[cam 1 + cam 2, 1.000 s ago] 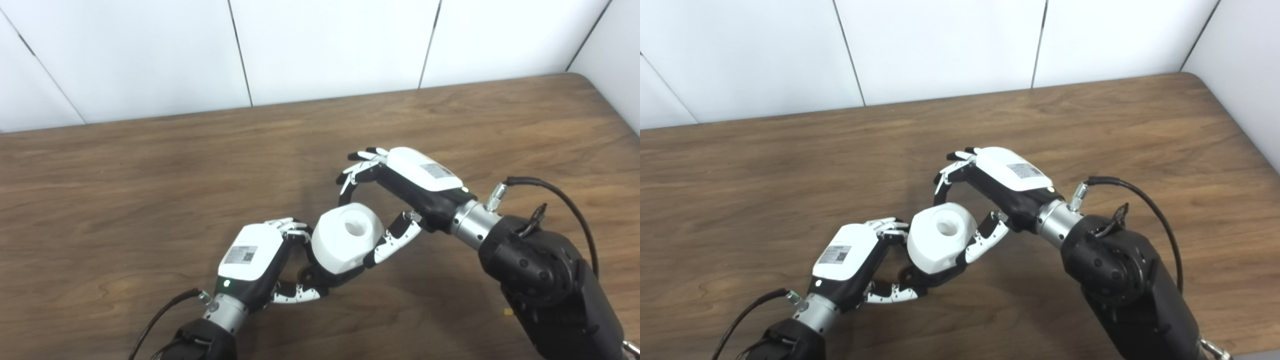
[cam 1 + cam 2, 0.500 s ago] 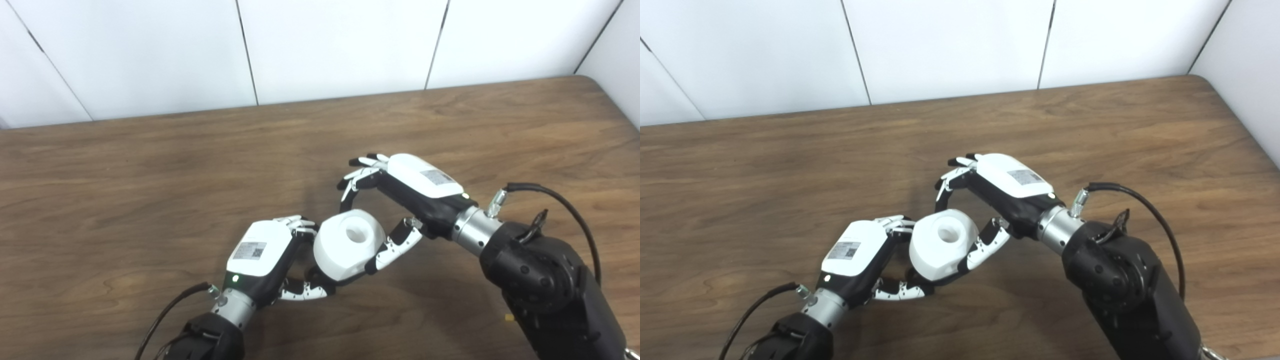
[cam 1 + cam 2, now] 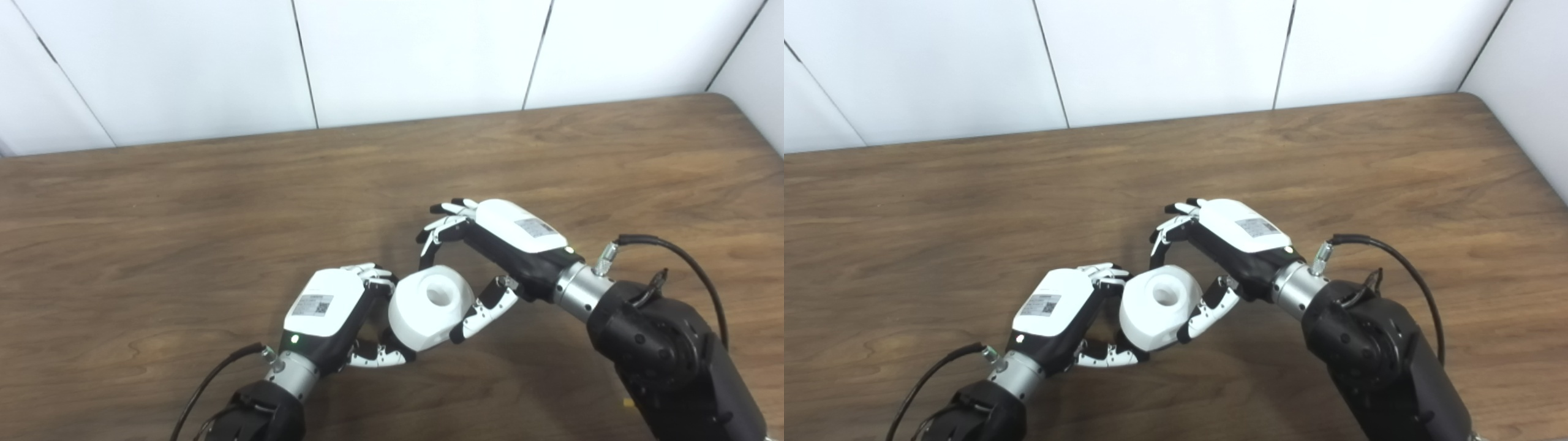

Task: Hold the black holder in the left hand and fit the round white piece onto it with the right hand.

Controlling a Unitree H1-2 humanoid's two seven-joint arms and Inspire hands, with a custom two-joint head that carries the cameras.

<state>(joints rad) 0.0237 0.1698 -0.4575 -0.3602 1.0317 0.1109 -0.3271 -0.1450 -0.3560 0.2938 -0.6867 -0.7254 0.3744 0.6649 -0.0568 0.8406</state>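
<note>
Left eye view: left hand [image 3: 327, 312] grips the mostly hidden holder [image 3: 392, 338] low over the surface [image 3: 184, 245], bracing it; right hand [image 3: 484, 257] curls around the white piece [image 3: 429, 305] seated there, likely to press it on.

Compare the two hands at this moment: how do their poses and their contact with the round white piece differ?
The left hand comes from below left, curled close under and beside the round white piece; the right hand reaches from the right, arched above it. The left hand's fingers wrap tightly at the piece's lower edge; the right hand's fingers spread wider, thumb at the right side. Both have white backs with labels, and both touch the piece over the wooden table.
</note>
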